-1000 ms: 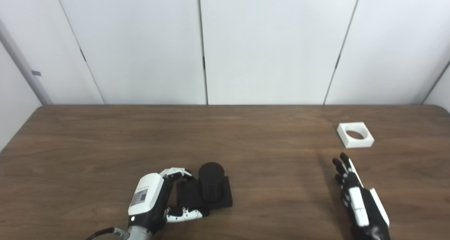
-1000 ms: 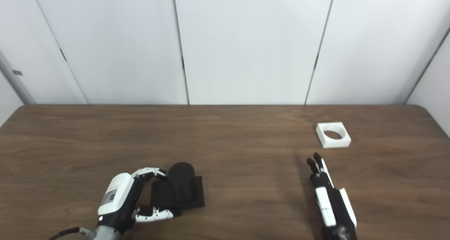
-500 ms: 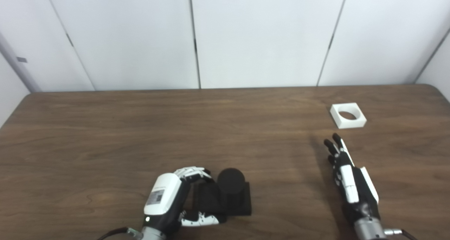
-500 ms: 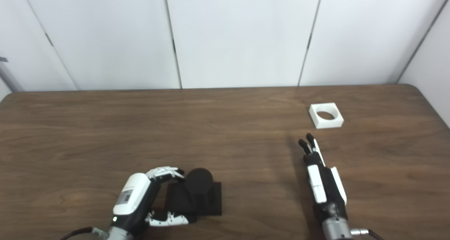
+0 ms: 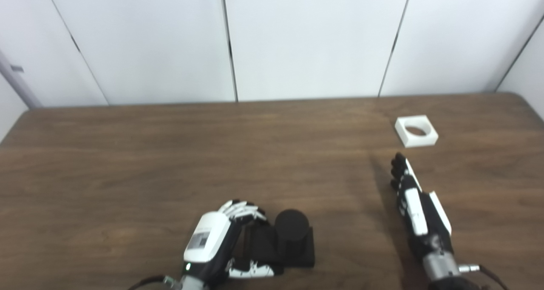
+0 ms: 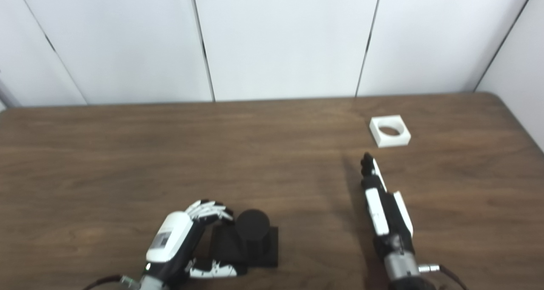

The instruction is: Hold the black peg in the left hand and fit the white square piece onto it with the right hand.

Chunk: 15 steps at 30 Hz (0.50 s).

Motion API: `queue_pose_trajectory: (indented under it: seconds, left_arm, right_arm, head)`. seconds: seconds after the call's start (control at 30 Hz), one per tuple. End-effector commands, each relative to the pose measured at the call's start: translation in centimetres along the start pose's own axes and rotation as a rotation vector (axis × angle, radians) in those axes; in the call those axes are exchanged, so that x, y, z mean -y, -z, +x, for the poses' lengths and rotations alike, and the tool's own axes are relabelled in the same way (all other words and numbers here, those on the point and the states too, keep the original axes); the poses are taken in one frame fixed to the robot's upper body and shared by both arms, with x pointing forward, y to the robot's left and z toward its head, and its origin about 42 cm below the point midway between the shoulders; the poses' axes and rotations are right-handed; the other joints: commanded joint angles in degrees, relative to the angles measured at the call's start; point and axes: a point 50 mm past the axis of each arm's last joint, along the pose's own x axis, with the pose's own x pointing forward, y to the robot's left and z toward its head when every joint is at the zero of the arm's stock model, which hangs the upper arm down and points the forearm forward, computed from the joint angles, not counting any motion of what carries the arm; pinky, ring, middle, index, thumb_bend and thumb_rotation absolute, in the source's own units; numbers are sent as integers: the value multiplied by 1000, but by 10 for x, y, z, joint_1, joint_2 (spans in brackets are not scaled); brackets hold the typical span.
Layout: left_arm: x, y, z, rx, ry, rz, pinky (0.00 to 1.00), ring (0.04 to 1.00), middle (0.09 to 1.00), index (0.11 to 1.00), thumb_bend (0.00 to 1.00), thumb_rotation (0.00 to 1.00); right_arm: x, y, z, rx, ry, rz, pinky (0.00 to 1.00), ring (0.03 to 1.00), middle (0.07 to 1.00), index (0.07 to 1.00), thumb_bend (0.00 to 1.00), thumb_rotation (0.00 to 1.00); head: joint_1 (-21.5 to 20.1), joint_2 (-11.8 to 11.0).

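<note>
Now black peg [image 5: 291, 234] gripped and moved right by left hand [image 5: 221, 243]; right hand [image 5: 414, 200], flat and empty, advanced toward white square piece [image 5: 416, 130], contact not yet made.

Matt black peg [image 5: 291, 230]; wood-grain table [image 5: 170, 162].

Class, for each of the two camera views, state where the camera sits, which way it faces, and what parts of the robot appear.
Left eye view: head-mounted, looking down at the brown wooden table; shows the left hand around the black peg on its square base.
Right eye view: beside it, same direction; shows the right hand, open, short of the white square piece with a round hole.
Shared: both hands, both parts.
</note>
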Motion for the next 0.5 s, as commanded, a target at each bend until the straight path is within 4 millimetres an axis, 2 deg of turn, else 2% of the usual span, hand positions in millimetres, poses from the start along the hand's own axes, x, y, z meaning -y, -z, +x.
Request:
queue_pose_trajectory:
  seconds: [0.0, 0.47]
  left_arm:
    - [19, -3, -12, -19, 119, -25, 910, 819, 754, 486, 515, 47]
    - [19, -6, -14, -27, 132, -28, 928, 831, 760, 487, 515, 46]
  right_arm:
    - [-16, -8, -4, 47, 10, 67, 1000, 1000, 1000, 1000, 632, 1000]
    - [-20, -11, 0, 65, 1, 103, 1000, 1000, 1000, 1000, 577, 1000]
  head:
    - [-1, 1]
    - [-8, 18]
